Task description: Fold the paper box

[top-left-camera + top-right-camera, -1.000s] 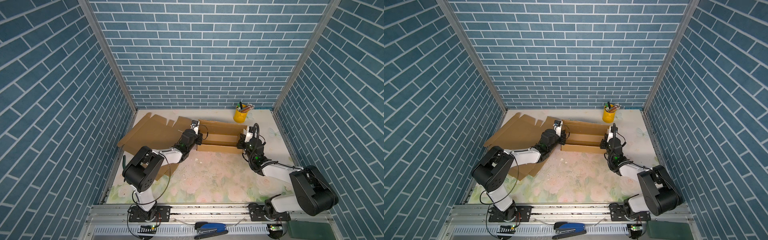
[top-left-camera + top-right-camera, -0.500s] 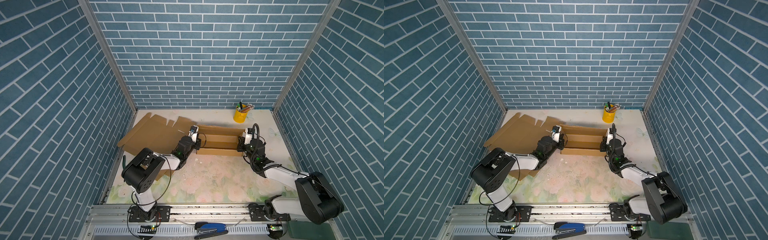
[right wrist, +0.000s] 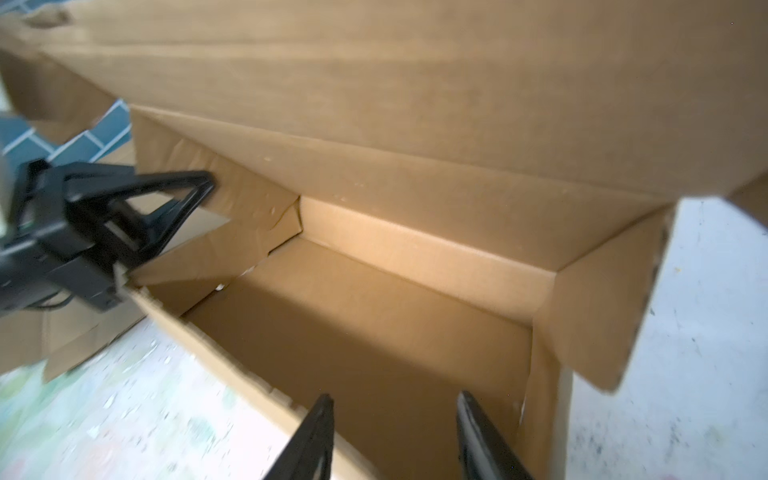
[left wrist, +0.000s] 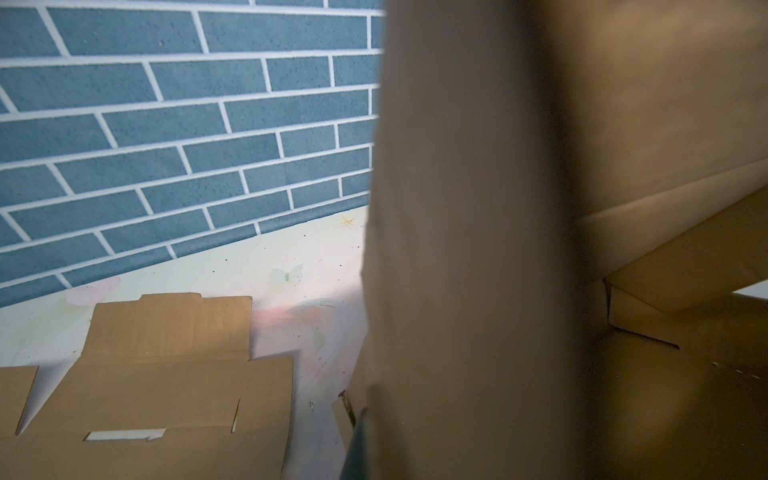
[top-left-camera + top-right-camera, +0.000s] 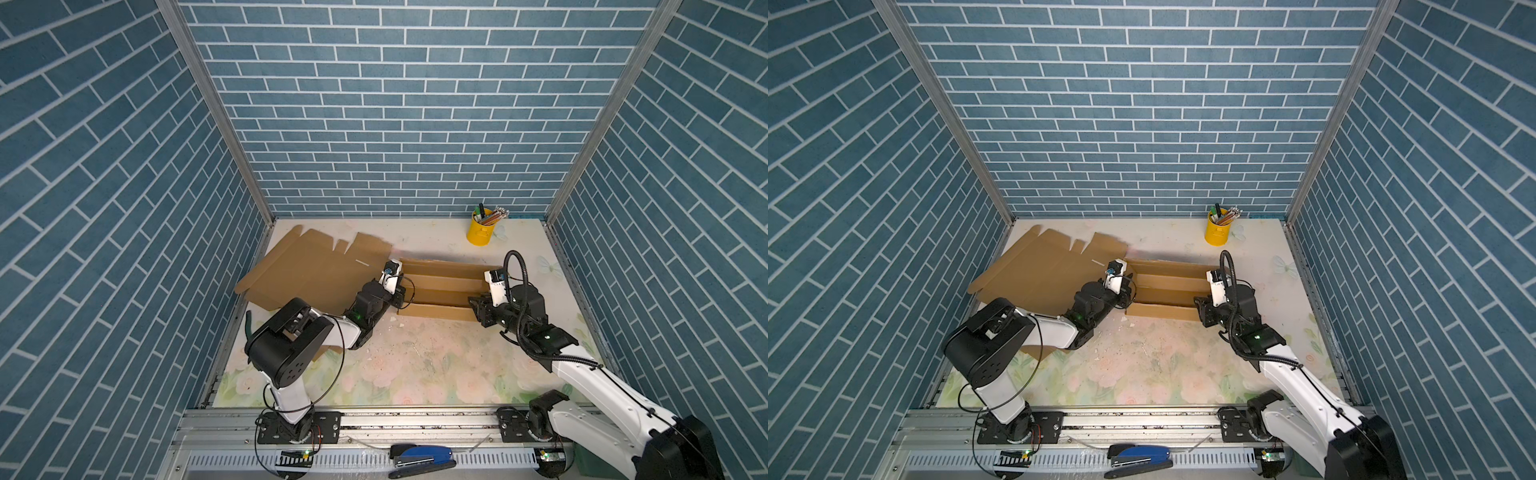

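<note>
A brown cardboard box point(image 5: 440, 272), open-topped and half formed, is lying on a pale floral counter point(image 5: 415, 361), just in front of a yellow metal cup of pencils point(image 5: 478, 235) on the robot's side of it. The left end effector point(image 5: 398, 296) is clenching the box's end wall, at the end farther from the cup. The right end effector point(image 3: 395, 397) is hovering at the end nearer the cup, released, its fingers parted over the box's floor and gripping nothing. Flat brown cardboard sheets point(image 5: 316, 270) are lying beyond the box's far end, well apart from the cup.

The risk, as I judge it: with only one end gripped, the side walls may be springing outward, and the loose flap at the cup end is already splaying. A pull from the left could slide the light box or deepen the crease showing at its gripped corner. The parted fingers could snag the front wall.
</note>
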Robot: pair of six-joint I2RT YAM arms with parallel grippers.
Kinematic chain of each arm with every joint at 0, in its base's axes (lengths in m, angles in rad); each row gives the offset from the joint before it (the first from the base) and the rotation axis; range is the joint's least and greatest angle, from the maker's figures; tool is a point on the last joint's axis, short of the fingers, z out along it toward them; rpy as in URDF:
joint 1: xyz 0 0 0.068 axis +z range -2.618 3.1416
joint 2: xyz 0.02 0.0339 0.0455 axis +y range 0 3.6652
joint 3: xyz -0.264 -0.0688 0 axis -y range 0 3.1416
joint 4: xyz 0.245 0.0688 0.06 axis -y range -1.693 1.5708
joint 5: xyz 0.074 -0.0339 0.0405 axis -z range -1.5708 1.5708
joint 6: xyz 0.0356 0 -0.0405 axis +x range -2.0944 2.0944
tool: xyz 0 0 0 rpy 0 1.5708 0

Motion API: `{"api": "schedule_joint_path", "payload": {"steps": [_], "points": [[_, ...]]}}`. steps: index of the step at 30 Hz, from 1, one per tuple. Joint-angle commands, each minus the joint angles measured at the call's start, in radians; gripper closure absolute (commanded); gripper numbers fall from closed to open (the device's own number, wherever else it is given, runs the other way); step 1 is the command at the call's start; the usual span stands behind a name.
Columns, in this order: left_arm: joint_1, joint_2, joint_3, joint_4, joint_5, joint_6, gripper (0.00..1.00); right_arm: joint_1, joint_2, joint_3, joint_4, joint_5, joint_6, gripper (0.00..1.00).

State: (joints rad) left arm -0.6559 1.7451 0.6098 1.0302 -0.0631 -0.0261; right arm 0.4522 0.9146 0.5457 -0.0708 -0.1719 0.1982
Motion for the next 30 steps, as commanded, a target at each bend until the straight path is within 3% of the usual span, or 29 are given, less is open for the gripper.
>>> {"api": "schedule_joint_path", "payload": {"steps": [1, 6, 16, 24, 30], "points": [[-0.008, 0.016, -0.027, -0.071, 0.016, 0.018, 0.99, -0.002, -0.034, 0.13, -0.278, -0.094, -0.103, 0.52], [-0.008, 0.022, -0.03, -0.063, 0.011, 0.02, 0.99, 0.002, -0.007, 0.351, -0.512, -0.084, -0.232, 0.5], [-0.016, 0.052, -0.066, 0.018, -0.005, 0.026, 0.99, 0.037, 0.391, 0.871, -0.802, -0.006, -0.52, 0.32], [-0.019, 0.068, -0.086, 0.063, -0.012, 0.036, 0.99, 0.068, 0.615, 1.079, -0.919, -0.075, -0.631, 0.33], [-0.021, 0.078, -0.09, 0.074, -0.01, 0.048, 0.99, 0.081, 0.723, 1.168, -0.973, -0.135, -0.665, 0.39]]}}
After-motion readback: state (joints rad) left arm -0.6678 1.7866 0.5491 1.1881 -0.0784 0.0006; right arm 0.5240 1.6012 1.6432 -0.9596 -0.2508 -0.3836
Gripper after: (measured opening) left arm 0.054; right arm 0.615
